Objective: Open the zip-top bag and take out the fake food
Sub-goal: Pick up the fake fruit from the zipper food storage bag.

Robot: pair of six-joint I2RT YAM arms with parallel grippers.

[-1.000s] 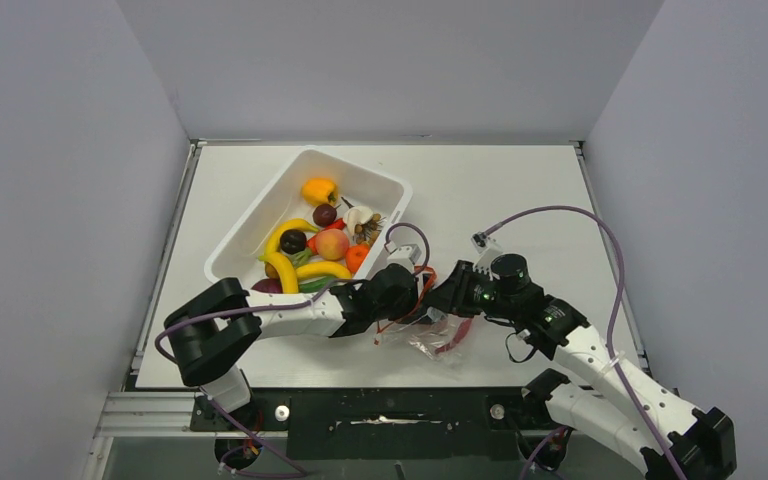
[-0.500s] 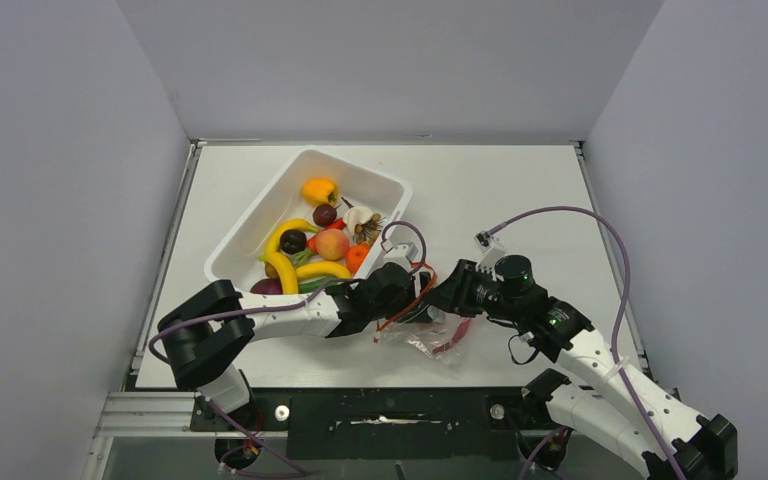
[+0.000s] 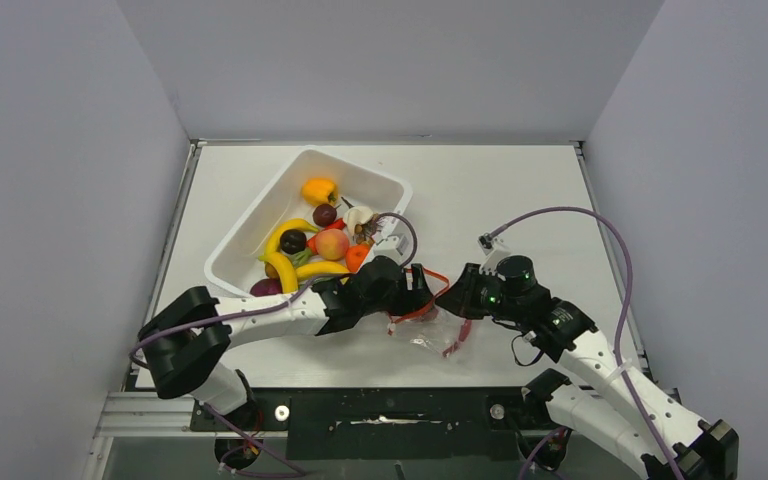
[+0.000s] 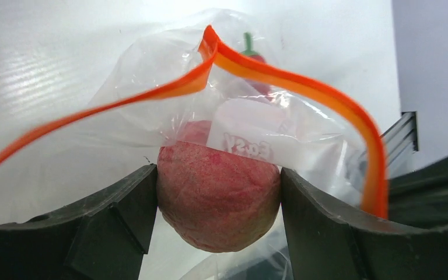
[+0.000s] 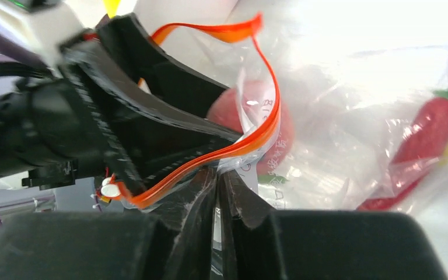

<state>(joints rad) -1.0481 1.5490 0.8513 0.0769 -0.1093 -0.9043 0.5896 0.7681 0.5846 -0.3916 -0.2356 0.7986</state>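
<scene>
Right now the left gripper [image 3: 410, 297] is clenching a round, rosy-red plastic fruit [image 4: 218, 204] between both fingers, just inside the mouth of the clear, crinkly plastic zip-top bag [image 3: 442, 336]. The bag is lying by the table's [image 3: 520, 200] near edge, between the 2 arms. Its orange zip strip [image 4: 303, 87] is looping open around the left fingers. The right gripper [image 5: 217, 175] is pinching the bag's film at that rim, jaws closed on it. The mouth is facing left, toward the white rectangular plastic tub [image 3: 260, 215]. So the fruit's way out is probably running back along the left arm, with the right gripper anchoring the bag. A glossy red plastic chili [image 5: 429, 131] is lying deeper inside, on the right arm's side.
</scene>
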